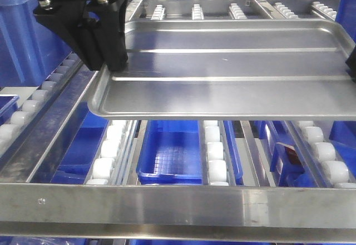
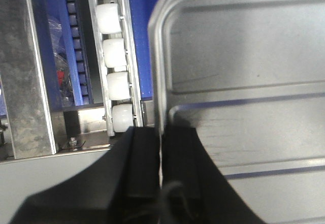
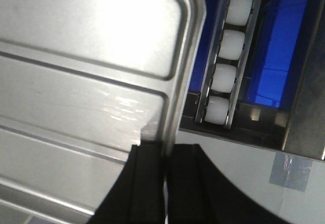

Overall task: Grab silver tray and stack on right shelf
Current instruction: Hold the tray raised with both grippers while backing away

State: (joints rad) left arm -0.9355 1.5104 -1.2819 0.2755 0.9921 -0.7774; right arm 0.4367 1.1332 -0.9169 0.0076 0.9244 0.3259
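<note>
Nearest is the front bar of the steel flow rack, whose rails of white plastic rollers run away over blue plastic bins. Above those rails hangs the shallow, shiny rectangular silver tray, level, with two long ridges across its floor. The black left gripper is clamped onto its left rim and the black right gripper onto its right rim. Whether the tray's far edge touches the rollers is hard to tell.

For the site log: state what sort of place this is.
Probably a factory or warehouse storage line: a steel flow rack with white plastic roller rails, blue plastic bins below it, and a shallow ridged silver metal tray held above.
</note>
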